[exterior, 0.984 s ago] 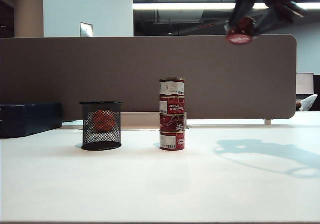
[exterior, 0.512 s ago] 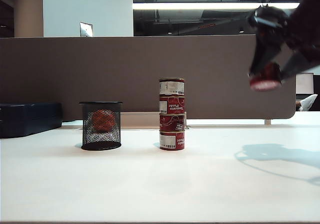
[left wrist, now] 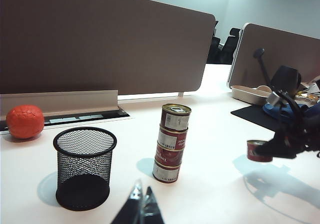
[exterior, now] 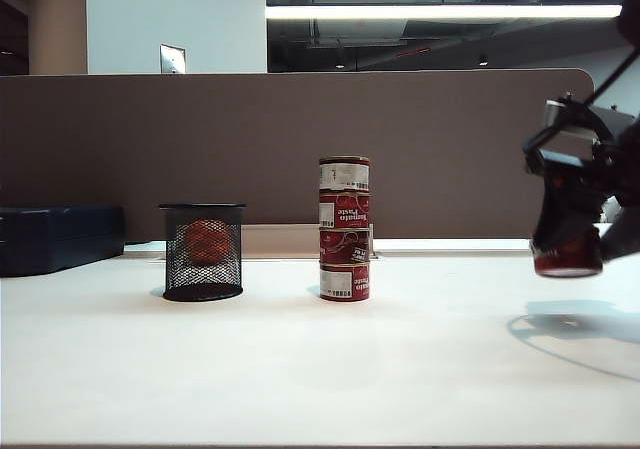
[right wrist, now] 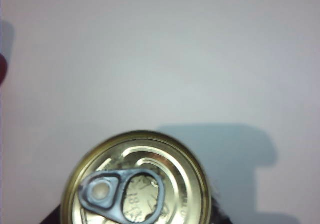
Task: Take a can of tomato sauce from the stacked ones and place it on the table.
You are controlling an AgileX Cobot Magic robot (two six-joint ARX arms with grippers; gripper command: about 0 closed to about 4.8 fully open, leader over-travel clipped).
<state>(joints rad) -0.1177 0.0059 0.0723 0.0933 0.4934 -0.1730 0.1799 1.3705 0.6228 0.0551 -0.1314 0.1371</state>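
We see the right gripper (exterior: pixel 568 254) at the right edge of the exterior frame, clenched on 1 can of tomato sauce (exterior: pixel 567 257). The can hangs above the table (exterior: pixel 300 369), not touching; shadow lies just below. Can axis is vertical, lid up, directly under the gripper, so the coming move looks like a straight descent. Right arm is nearer. The left gripper (left wrist: pixel 141 207), bottom centre of the left wrist frame, looks closed and empty. Count: stacked ones (exterior: pixel 344 229) = 4 cans; 1 mesh cup (exterior: pixel 202 251); 1 red ball (left wrist: pixel 25 120).
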